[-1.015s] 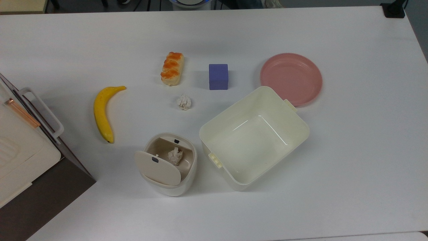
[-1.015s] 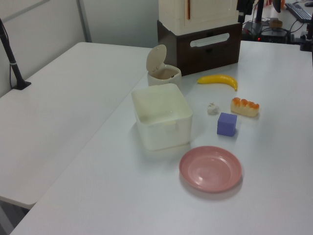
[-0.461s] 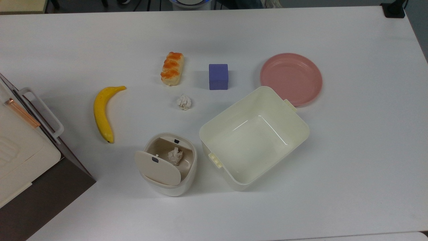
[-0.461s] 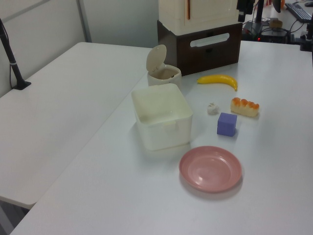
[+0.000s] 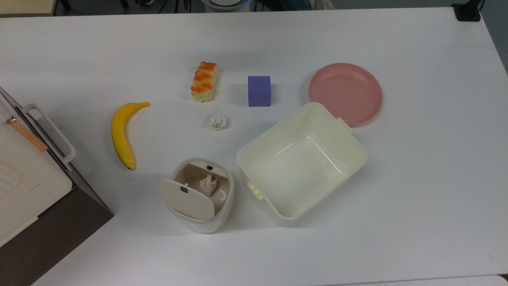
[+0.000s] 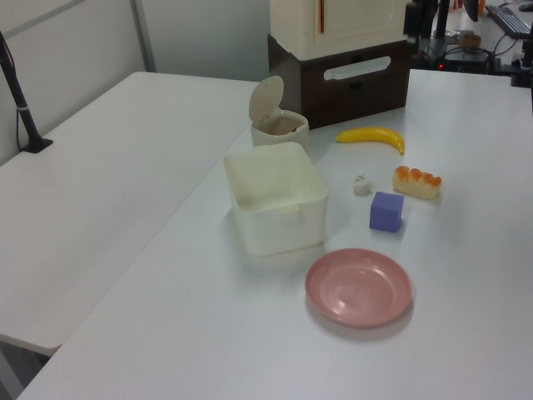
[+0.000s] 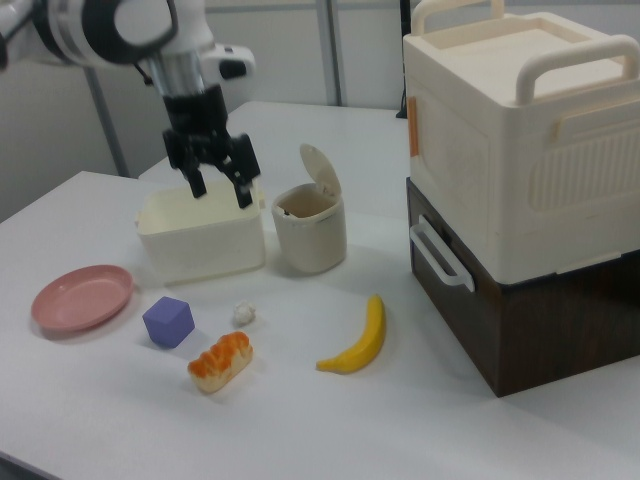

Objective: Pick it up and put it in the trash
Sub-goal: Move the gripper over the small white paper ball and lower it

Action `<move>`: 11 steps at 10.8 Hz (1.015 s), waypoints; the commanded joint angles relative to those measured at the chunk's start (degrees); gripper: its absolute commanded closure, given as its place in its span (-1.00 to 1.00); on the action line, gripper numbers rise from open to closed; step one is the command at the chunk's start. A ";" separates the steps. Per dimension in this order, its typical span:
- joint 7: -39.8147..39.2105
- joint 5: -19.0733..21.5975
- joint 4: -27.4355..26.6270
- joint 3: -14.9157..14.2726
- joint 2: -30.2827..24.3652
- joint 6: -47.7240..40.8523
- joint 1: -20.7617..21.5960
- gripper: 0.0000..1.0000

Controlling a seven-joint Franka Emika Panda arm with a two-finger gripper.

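Right view – gripper [image 7: 218, 190] spread wide, well above paper ball [image 7: 243, 314]

In the right view the robot arm comes in from the top left corner. Its round white and black wrist bends so the gripper [image 7: 217, 184] points straight down. The two black fingers [image 7: 243, 186] are spread apart with nothing between them. The gripper hangs in the air, touching nothing.

Small crumpled whitish paper ball [image 5: 218, 120] just sits loose on the table; the rounded cream-beige plastic bin [image 5: 201, 194] nearby has its oval lid flipped open.
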 commanded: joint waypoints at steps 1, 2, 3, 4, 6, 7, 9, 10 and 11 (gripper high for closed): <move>1.39 -1.91 -7.99 0.02 1.37 10.42 0.90 -1.00; 1.39 -2.26 -7.81 0.19 3.74 10.78 1.68 -1.00; 1.56 -3.22 -7.55 0.19 6.11 12.00 3.69 -1.00; 2.00 -4.27 -7.72 0.19 7.44 12.97 4.58 -1.00; 2.09 -6.38 -7.99 0.19 9.29 12.98 5.64 -1.00; 2.09 -7.26 -8.16 0.19 10.35 12.90 6.34 -1.00; 2.09 -8.67 -9.13 0.19 11.32 12.90 6.87 -1.00; 2.09 -9.02 -10.18 0.19 11.58 13.07 7.05 -1.00; 2.27 -10.25 -10.71 0.19 12.72 13.42 8.18 -1.00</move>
